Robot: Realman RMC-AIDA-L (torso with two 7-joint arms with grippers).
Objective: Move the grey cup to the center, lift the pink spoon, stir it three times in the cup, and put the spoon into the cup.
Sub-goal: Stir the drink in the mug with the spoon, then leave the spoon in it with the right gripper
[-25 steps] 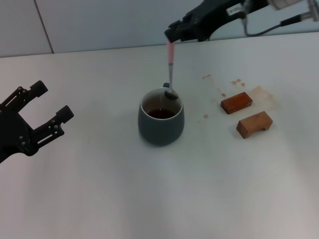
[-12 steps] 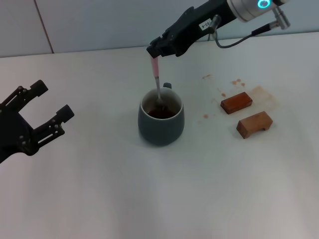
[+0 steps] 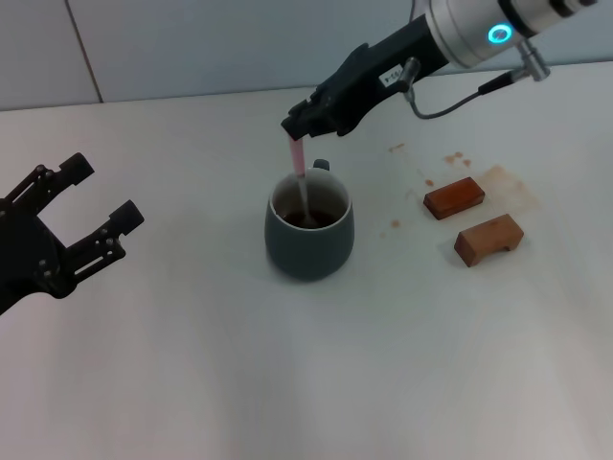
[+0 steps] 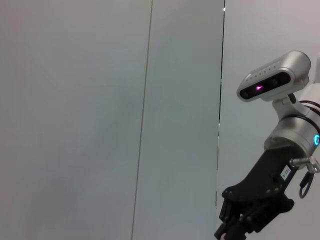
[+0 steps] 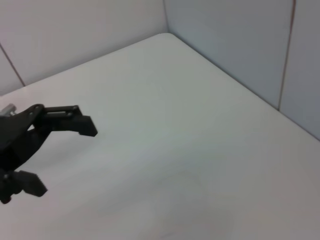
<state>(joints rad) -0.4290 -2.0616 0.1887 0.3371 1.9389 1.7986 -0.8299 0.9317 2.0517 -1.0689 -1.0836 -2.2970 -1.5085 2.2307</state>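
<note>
Jaws of my right gripper [image 3: 297, 130], upper middle of the head view, are clamped on the top of the pink spoon [image 3: 301, 172], which hangs upright with its bowl down inside the grey cup [image 3: 309, 230]. That cup stands mid-frame on the white bench [image 3: 306, 374], so I judge the move to the center done and stirring under way; releasing the spoon remains. My left gripper [image 3: 86, 216] idles at the left edge, jaws apart.

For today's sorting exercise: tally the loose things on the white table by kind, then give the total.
Cups: 1, the grey cup
Spoons: 1, the pink spoon, held upright in the cup by the right gripper
Wooden blocks: 2, and
Total: 4
</note>
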